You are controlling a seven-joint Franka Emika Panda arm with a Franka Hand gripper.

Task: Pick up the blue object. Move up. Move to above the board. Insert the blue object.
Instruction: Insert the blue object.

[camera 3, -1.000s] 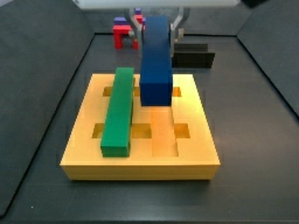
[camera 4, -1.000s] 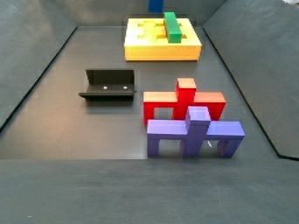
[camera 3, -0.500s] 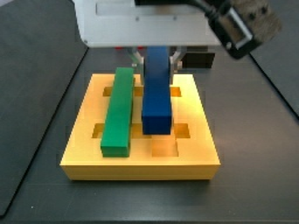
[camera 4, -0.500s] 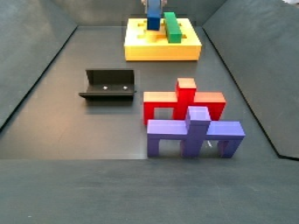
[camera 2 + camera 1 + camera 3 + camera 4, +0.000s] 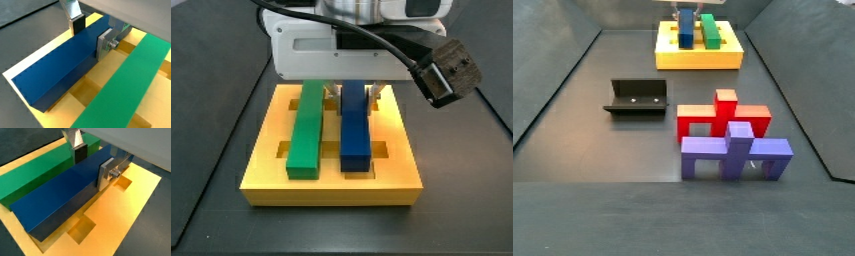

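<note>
The blue object [image 5: 354,135] is held lengthwise just above the board [image 5: 331,178], parallel to the green bar [image 5: 305,128]. It looks rigid, smooth, likely slippery (best held across its long flat sides). Farther back, the end effector [image 5: 91,162] clamps it near its middle; bar seating underneath is hidden.
</note>
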